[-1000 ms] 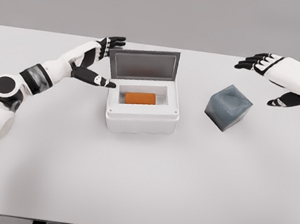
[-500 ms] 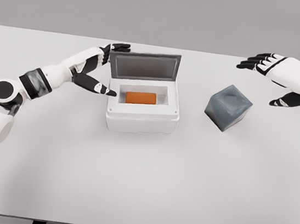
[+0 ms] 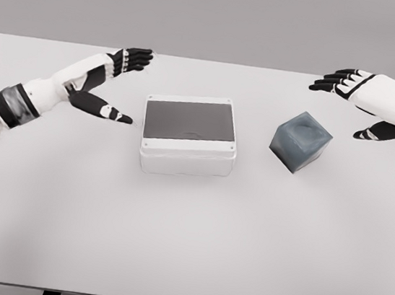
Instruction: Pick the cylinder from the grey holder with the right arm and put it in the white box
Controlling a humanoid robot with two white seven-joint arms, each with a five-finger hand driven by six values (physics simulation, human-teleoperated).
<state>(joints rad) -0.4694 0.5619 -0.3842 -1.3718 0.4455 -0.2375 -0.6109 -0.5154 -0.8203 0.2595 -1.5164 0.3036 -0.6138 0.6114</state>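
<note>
The dark grey hinged lid [image 3: 189,120] that stood propped open half a second ago now lies flat on the square white foam box [image 3: 187,152], covering the orange cylinder that lay inside, and the left hand [image 3: 111,85] has drawn back a little toward the robot's own left. That left hand is spread wide, thumb pointing at the box's near corner without touching it, fingers fanned above and behind, holding nothing. The right hand [image 3: 360,103] has barely shifted; it hangs open over the far right of the white table [image 3: 184,248], fingers stretched out and thumb hooked below, also empty. Just inward of and below the right hand, toward the box, sits the blue-grey translucent cube-shaped holder [image 3: 301,141], tilted on the tabletop and apart from everything else; I can see no cylinder in it. The cylinder itself is out of sight from here, and I take it to be shut inside the box, so the placing looks done. What remains, to my eye, is only a clean withdrawal: the left hand should lift away sideways from the box without brushing the lid or nudging the light foam, and the right should retreat up and outward, clear of the holder.
</note>
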